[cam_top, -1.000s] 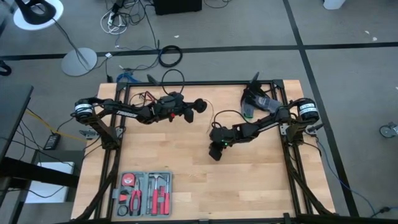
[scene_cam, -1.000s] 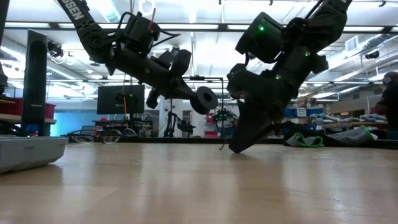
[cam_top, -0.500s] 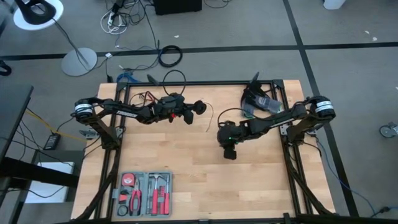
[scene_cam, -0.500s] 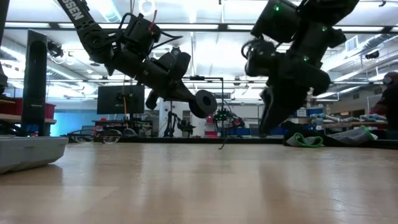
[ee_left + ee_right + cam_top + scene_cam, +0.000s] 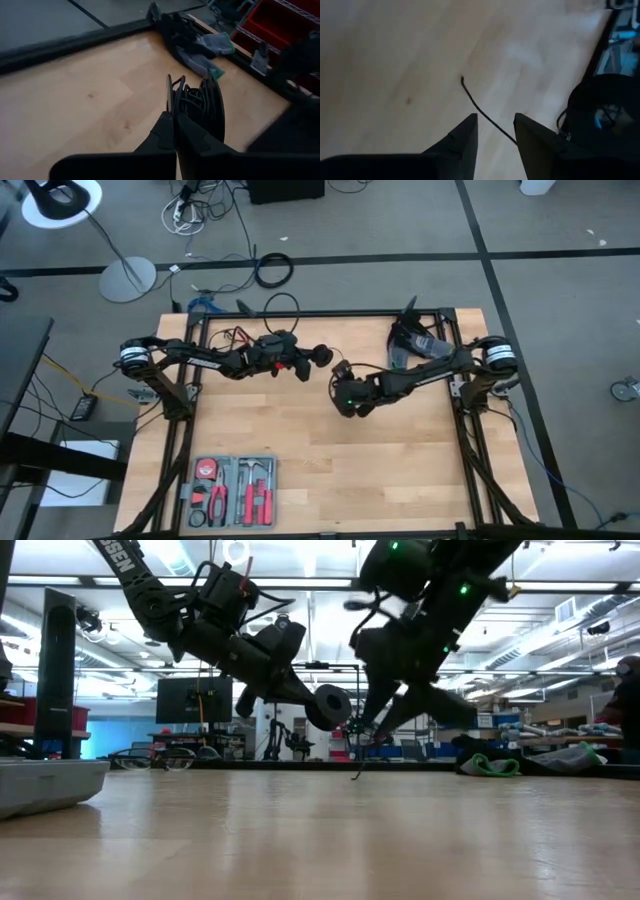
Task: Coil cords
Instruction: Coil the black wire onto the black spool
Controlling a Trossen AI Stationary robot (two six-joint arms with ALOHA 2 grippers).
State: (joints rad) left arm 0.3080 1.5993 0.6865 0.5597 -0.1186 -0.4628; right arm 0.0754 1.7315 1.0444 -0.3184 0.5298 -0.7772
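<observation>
While my left gripper (image 5: 175,131) stays pinched together on the coiled part of the cord (image 5: 197,102), holding the bundle and its round puck (image 5: 328,706) up off the table at the far middle, my right gripper (image 5: 495,131) hangs just beside it with its fingers apart and nothing between them. Through the right wrist camera I see the loose tail of the cord (image 5: 480,107) running between those open fingers and ending on the bare table (image 5: 300,430). I judge this cord to be very light and springy, with some stiffness to hold a curve by itself, so each turn may spring open unless pinned. It is thin enough to slip out of a loose pinch. I would take the tail close behind its free end, square across the pads. From above, the thin strand between the two grippers is nearly lost against the dark arms, and I cannot count the loops in the bundle. At table height the right gripper is smeared and its fingertips are hard to separate. A tool tray (image 5: 232,491) sits at the near left.
</observation>
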